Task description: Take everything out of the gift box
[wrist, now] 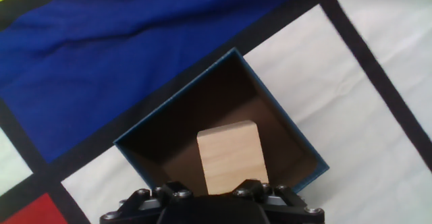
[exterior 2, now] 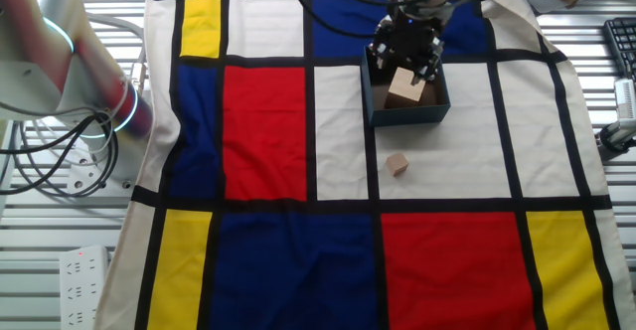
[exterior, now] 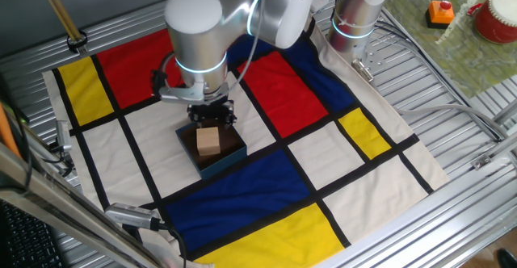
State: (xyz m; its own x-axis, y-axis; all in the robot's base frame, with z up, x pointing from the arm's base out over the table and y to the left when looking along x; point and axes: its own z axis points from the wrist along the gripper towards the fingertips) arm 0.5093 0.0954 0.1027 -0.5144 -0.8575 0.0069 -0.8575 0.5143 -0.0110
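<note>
The dark blue gift box (exterior: 232, 158) sits on a white square of the patterned cloth; it also shows in the other fixed view (exterior 2: 408, 115) and in the hand view (wrist: 177, 94). My gripper (exterior: 210, 127) stands straight over it, jaws half open above a light-tan wooden block (exterior: 208, 142), which stands upright in the box. From the hand view, the block (wrist: 229, 155) sits in the box below the jaws of the gripper (wrist: 228, 185). In the other fixed view, the gripper (exterior 2: 407, 64) is just above this block (exterior 2: 405, 89), and a second small wooden block (exterior 2: 398, 164) lies on the cloth beside the box.
An orange toy with a red top (exterior: 440, 12) and a red pot (exterior: 494, 18) sit on a green cloth at the far right. A keyboard (exterior 2: 622, 42) lies past the cloth's edge. Cables and the arm's base (exterior: 355, 18) stand behind.
</note>
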